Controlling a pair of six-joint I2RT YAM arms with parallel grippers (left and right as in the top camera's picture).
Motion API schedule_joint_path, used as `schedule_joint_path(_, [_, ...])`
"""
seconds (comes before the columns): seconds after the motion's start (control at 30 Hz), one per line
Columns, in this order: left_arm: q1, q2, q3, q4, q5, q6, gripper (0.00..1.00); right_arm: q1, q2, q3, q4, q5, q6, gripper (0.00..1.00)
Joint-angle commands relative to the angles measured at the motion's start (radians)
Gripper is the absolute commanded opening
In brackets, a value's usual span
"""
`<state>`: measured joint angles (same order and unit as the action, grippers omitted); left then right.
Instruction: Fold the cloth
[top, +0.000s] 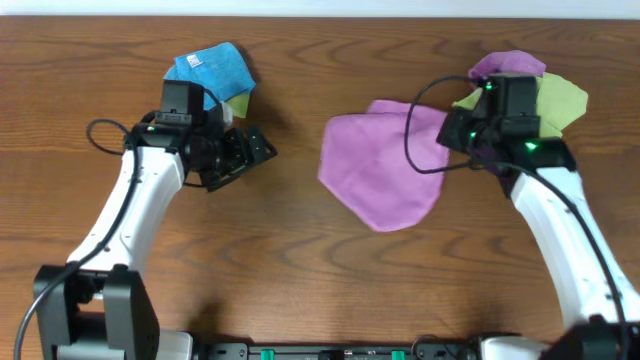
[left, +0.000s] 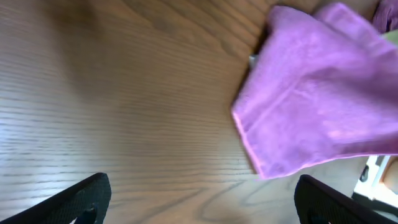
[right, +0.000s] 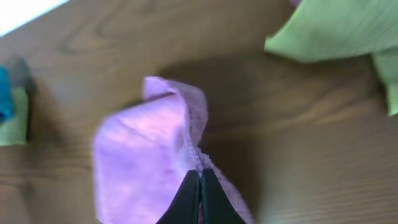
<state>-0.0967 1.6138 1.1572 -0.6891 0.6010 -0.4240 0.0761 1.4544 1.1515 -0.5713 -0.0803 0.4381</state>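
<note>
Cloth: you see the cloth (top: 385, 170) right of centre in the overhead view, on the table (top: 300, 260). Much of it is lifted, sloping up to the right gripper, with a second layer showing along its upper edge.
Right gripper: your right gripper (top: 462, 135) sits at the cloth's right edge. In the right wrist view its fingers (right: 186, 196) are pressed together on a ridge of the cloth (right: 149, 155), which rises into them at the lower centre of the frame.
Left gripper: your left gripper (top: 245, 155) is left of centre in the overhead view, well apart from the cloth. Its fingers (left: 87, 193) stand wide apart over bare wood, and the left wrist view has the cloth (left: 323, 93) at upper right, beyond them.
Upper left: a blue rag (top: 210, 68) lies there with a small green rag (top: 238, 100) touching its lower right side, just behind the left wrist.
Upper right: a purple rag (top: 505, 65) and a large green rag (top: 560, 100) lie together, partly hidden by the right arm.
</note>
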Motion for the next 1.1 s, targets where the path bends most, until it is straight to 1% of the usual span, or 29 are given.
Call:
schedule_joint_path(0.0, [-0.039,0.050,-0.010,0.019,0.053,-0.019,0.95,-0.006,0.018,-0.003,-0.019,0.039,-0.028,0.01])
schedule_joint_path(0.1, [-0.079,0.086,-0.010,0.042,0.084,-0.031,0.95,-0.006,0.018,-0.003,-0.023,0.039,-0.028,0.01])
schedule_joint_path(0.2, [-0.114,0.110,-0.010,0.059,0.084,-0.045,0.95,-0.006,0.018,-0.003,-0.024,0.040,-0.028,0.01])
schedule_joint_path(0.4, [-0.167,0.120,-0.010,0.090,0.106,-0.056,0.95,-0.006,0.018,-0.003,-0.023,0.039,-0.028,0.01])
schedule_joint_path(0.57, [-0.179,0.120,-0.010,0.108,0.095,-0.058,0.95,-0.003,0.018,-0.003,-0.008,-0.010,-0.039,0.01])
schedule_joint_path(0.7, [-0.158,0.120,-0.010,0.124,0.099,-0.060,0.95,-0.003,0.018,-0.003,0.011,-0.054,-0.052,0.01])
schedule_joint_path(0.73, [-0.151,0.120,-0.010,0.126,0.100,-0.060,0.95,-0.003,0.018,-0.003,0.025,-0.109,-0.067,0.01])
schedule_joint_path(0.83, [-0.117,0.119,-0.009,0.131,0.112,-0.060,0.95,0.014,0.018,-0.003,0.115,-0.357,-0.091,0.01])
schedule_joint_path(0.87, [-0.098,0.119,-0.008,0.136,0.117,-0.059,0.95,0.031,0.018,-0.003,0.146,-0.396,-0.086,0.01])
schedule_joint_path(1.0, [0.003,0.118,0.006,0.145,0.137,-0.059,0.96,0.131,0.021,-0.003,0.211,-0.407,-0.057,0.01])
schedule_joint_path(1.07, [0.088,0.118,0.026,0.145,0.166,-0.053,0.96,0.216,0.035,-0.003,0.233,-0.407,-0.057,0.01])
